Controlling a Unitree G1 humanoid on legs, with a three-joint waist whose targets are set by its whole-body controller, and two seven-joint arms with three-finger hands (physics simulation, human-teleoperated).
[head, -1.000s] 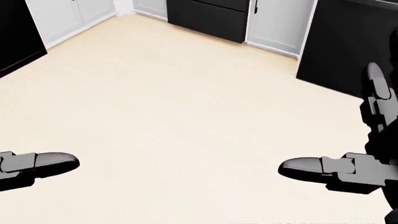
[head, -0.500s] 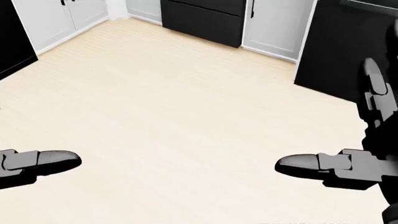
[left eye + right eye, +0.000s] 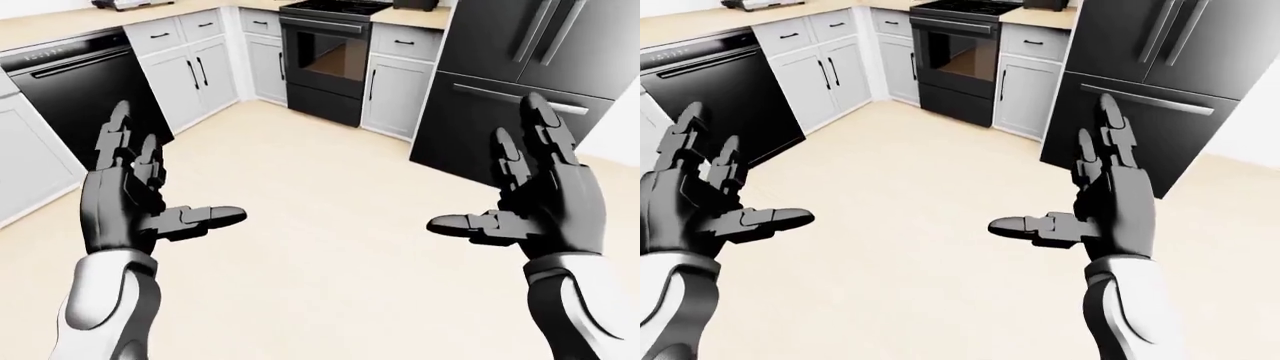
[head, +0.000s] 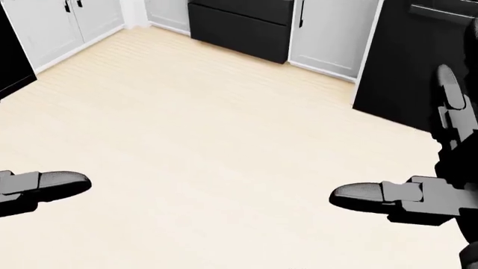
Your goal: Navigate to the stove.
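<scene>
The black stove (image 3: pixel 328 60) with its glass oven door stands at the top middle of the left-eye view, between white cabinets; its lower part shows at the top of the head view (image 4: pixel 239 22). My left hand (image 3: pixel 150 191) is open and empty at the left. My right hand (image 3: pixel 515 195) is open and empty at the right. Both are raised with fingers spread, well short of the stove.
A black dishwasher (image 3: pixel 85 94) sits in the counter run at the left. A tall black fridge (image 3: pixel 525 82) stands right of the stove. White cabinets (image 3: pixel 395 79) flank the stove. Light wood floor (image 3: pixel 320 225) lies between me and the stove.
The whole head view has shifted: the cabinets and the stove base have slid a little lower and left, so the camera has moved toward the stove. The hands keep their pose.
</scene>
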